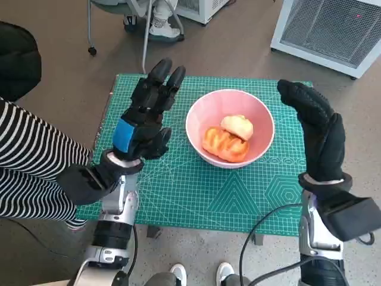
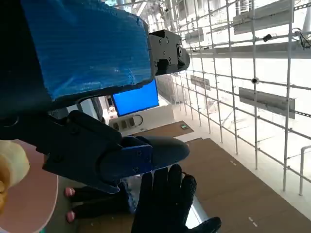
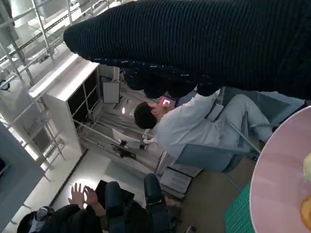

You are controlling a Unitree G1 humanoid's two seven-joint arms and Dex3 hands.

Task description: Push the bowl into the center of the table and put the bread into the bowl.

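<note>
bread (image 1: 237, 127) sits in the pink bowl (image 1: 202, 111) near mat centre, both hands empty: left hand (image 1: 144, 118) fingers spread apart, right hand (image 1: 318, 130) loosely extended; i judge a careless retract could clip the rim.

Your left hand (image 1: 144, 117) and right hand (image 1: 319, 131) stood raised on either side of the bowl (image 1: 259, 112), with bare green mat (image 1: 238, 196) open between each and its rim.
</note>
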